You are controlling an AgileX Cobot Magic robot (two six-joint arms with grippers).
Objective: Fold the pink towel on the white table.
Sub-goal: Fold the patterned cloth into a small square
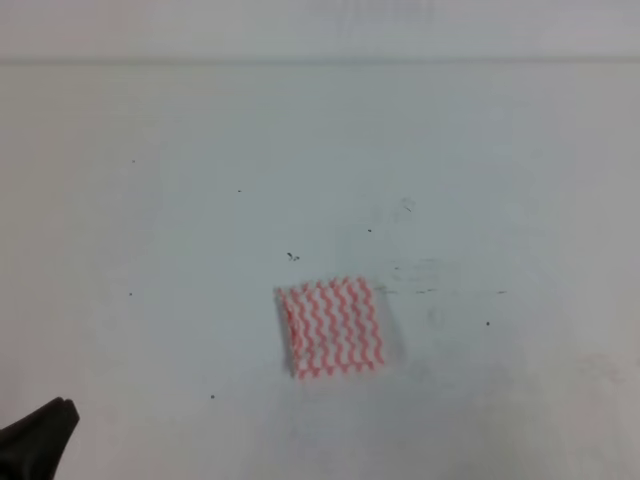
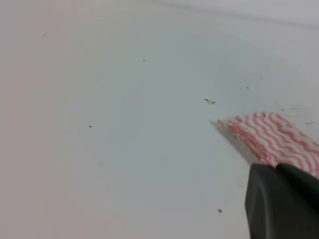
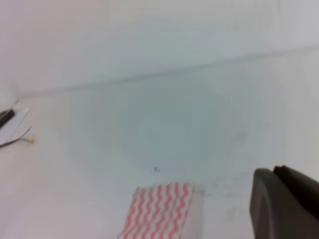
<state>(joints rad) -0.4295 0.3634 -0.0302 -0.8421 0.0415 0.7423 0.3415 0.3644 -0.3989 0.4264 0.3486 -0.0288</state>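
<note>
Lying folded on the white table (image 1: 180, 200) — pink towel (image 1: 331, 327).
Left gripper (image 1: 35, 440), right gripper (image 3: 286, 204) showing cropped — both empty.

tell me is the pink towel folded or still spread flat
Folded. The pink towel is a small compact square on the white table, and the left wrist view shows stacked layers along its edge.

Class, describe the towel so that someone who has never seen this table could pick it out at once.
Start with the white table that fills nearly the whole overhead view. Slightly right of its middle and toward the near edge lies the pink towel, a small squarish folded cloth lying flat. It is the only cloth there, and its pink and white wavy stripes stand out from the plain surface and its few dark specks.
</note>
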